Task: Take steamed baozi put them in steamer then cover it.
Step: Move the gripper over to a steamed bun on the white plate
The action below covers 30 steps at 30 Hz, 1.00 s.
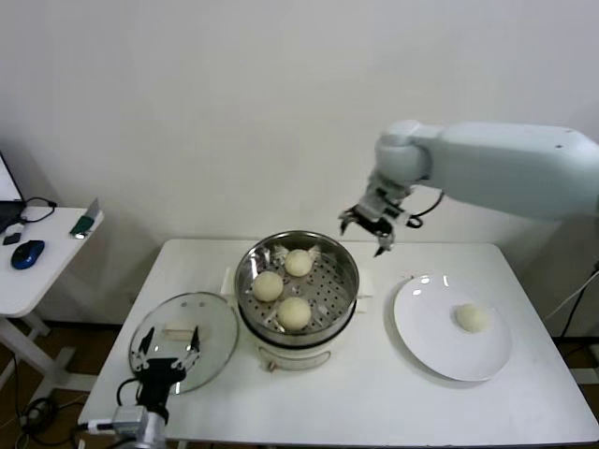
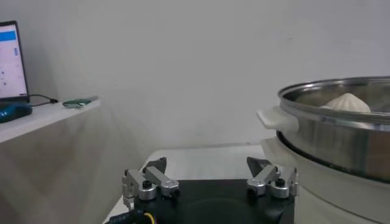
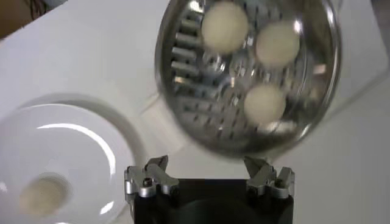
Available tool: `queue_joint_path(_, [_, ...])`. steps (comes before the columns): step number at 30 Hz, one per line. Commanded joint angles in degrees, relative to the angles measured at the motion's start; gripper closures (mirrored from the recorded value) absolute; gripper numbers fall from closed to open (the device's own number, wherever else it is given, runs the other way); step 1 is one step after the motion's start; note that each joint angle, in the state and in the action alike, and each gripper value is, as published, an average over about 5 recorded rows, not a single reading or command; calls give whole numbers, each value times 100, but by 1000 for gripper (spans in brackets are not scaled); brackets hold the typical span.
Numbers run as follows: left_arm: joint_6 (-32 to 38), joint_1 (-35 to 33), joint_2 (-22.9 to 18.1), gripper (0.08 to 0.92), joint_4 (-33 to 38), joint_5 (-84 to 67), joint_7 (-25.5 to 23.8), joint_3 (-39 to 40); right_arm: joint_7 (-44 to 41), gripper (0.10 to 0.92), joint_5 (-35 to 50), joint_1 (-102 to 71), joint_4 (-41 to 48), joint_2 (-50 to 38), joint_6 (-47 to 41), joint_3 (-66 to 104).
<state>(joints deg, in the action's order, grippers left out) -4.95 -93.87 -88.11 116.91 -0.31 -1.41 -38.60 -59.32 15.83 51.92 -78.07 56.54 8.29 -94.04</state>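
We have three baozi (image 1: 282,287) seated on the perforated tray of the steamer (image 1: 343,293), and one last baozi (image 1: 473,318) resting on the white plate (image 1: 421,337) at the steamer's 3 o'clock on the desk (image 1: 374,398). The right tool (image 1: 367,227) hangs empty above the desk near the steamer's 1 o'clock, its jaws standing apart. We judge the step in hand to be fetching the fourth bun.

Procedure:
1. Carry the right tool over the plate and centre the jaws on the bun's dome.
2. Descend straight; keep the fingertips clear of the plate surface.
3. Close gently, since the dough will likely dent.
4. Release over the free tray sector at 3 o'clock.

The left tool (image 1: 167,359), jaws apart, waits at the near edge of the glass lid (image 1: 201,323) lying at the steamer's 9 o'clock.
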Motion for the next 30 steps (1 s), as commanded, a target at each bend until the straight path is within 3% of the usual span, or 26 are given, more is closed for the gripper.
queue_joint_path(1, [-2, -5, 0, 177, -2, 11, -1, 16, -212, 203, 526, -8, 874, -1846, -545, -701])
queue_joint_path(11, [-8, 18, -11, 177, -81, 12, 0, 1, -131, 203, -682, -2227, 1385, -2675, -755, 987])
queue_joint_path(30, [8, -68, -38, 177, -126, 97, 8, 0, -88, 203, -1333, -4273, 2151, -2268, -779, 2927])
